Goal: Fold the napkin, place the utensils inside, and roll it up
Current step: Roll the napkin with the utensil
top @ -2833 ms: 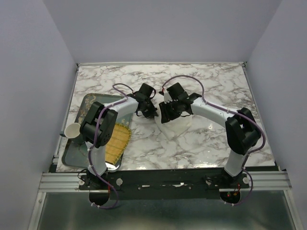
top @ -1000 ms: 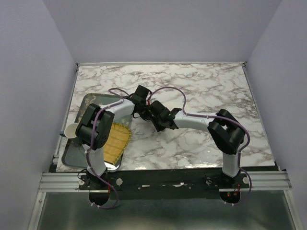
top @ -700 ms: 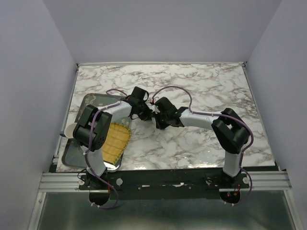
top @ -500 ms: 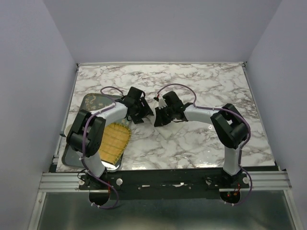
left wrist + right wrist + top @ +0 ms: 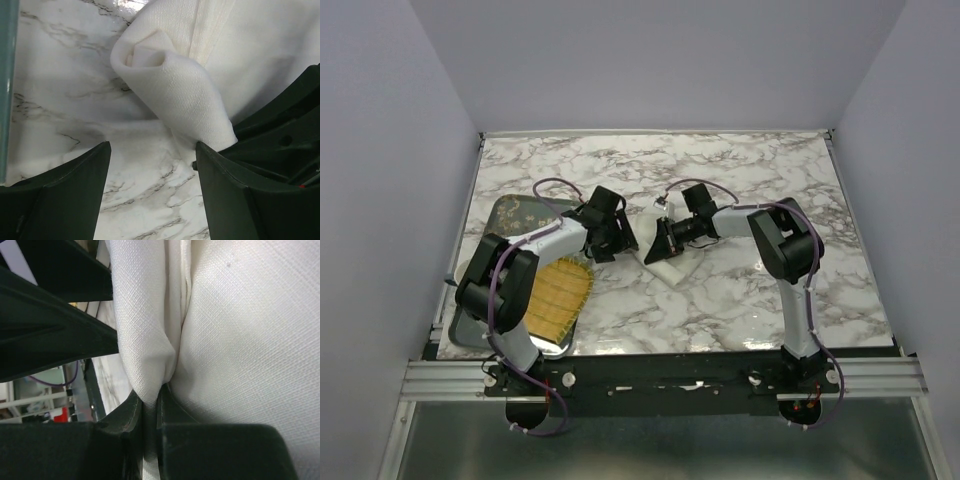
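A: Top view first. Surface?
B: Marble table (image 5: 740, 170), plain grey walls. Landmark is the tray (image 5: 492, 215) at the far left, with the yellow mat (image 5: 563, 295) lying in it.
A: Task item?
B: The napkin (image 5: 672, 267) is bunched on the marble right of the tray, off it. The left gripper (image 5: 618, 243) sits just right of the tray. The right gripper (image 5: 658, 243) is further right, on the cloth.
A: Left wrist?
B: Fingers (image 5: 60, 195) spread wide. A rolled napkin (image 5: 175, 95) end lies just ahead, right of the tray edge (image 5: 6, 75).
A: Right wrist?
B: Jaws pressed together, pinching a napkin (image 5: 240, 340) fold (cloth fills the frame).
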Tool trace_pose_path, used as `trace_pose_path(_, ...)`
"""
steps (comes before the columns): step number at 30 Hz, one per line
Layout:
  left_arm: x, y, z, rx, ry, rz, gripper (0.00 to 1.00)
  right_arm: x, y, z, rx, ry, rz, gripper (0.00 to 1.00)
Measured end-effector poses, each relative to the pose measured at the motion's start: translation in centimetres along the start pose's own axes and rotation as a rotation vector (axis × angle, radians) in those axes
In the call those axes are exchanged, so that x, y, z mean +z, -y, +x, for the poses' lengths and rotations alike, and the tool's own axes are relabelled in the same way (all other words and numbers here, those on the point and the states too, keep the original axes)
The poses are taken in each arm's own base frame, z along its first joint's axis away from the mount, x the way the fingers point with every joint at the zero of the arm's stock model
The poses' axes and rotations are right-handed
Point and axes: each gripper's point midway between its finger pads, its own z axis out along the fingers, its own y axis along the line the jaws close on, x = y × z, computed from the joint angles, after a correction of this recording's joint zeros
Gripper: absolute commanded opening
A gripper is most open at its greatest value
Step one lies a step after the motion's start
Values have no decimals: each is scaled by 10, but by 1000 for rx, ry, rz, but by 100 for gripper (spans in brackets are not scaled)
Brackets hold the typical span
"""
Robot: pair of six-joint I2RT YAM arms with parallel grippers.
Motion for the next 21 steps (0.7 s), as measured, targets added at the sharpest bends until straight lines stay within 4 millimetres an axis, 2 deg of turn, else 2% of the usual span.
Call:
trace_pose_path(7, 14, 9, -2, -2, -21, 8, 70, -2, -1, 6, 45, -31, -52, 8)
trace_pose_path(18, 24, 17, -4, -45, -46, 14, 66, -5, 1, 5, 73, -72, -27, 16)
trace_pose_path(21, 26, 18, -4, -45, -49, 12, 62, -7, 2, 5, 73, -77, -15, 20)
